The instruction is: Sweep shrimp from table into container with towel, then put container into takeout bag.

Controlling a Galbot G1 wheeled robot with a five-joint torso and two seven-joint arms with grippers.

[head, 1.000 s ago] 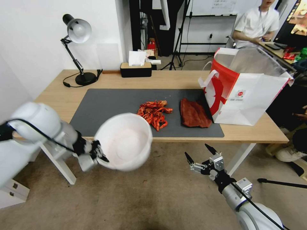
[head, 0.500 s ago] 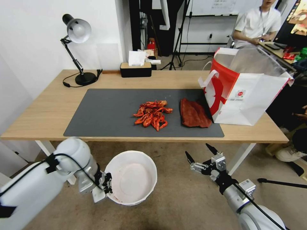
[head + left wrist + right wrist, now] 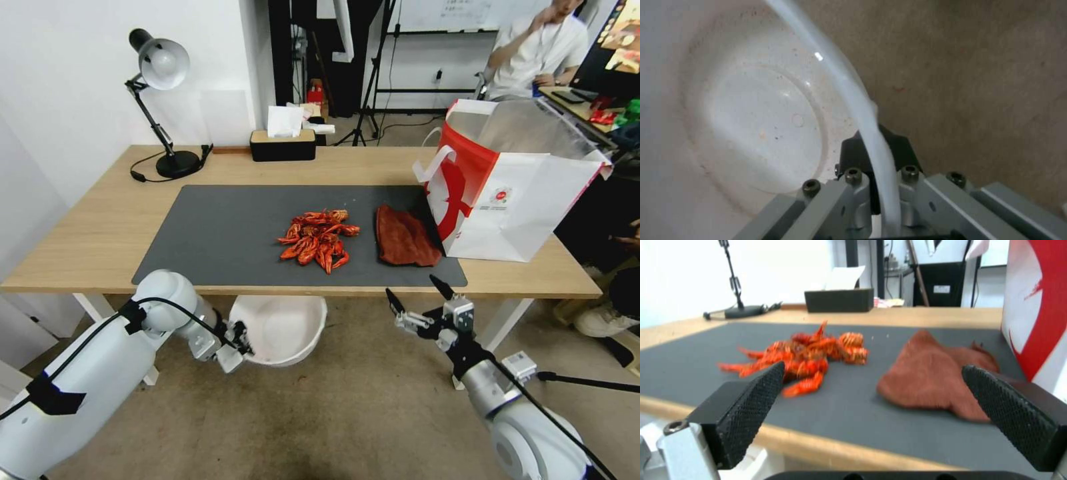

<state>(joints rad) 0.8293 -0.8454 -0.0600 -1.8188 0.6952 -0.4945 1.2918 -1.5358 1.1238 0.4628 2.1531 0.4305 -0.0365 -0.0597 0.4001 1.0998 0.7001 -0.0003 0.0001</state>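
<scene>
The left gripper [image 3: 239,347] clamps the rim of the white container [image 3: 283,327] just below the table [image 3: 100,233] edge — shrimp [image 3: 319,240] and towel [image 3: 403,239] lie on the mat — while the right gripper [image 3: 417,300] hangs spread wide.

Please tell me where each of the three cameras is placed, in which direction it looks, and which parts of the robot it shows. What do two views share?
Head view: from the head, forward and down over the table; both arms, left hand gripping the container, right hand open.
Left wrist view: along the left hand into the container, floor behind.
Right wrist view: between the open fingers, across the table edge.
Shared by head and right wrist views: shrimp, towel, takeout bag.
</scene>
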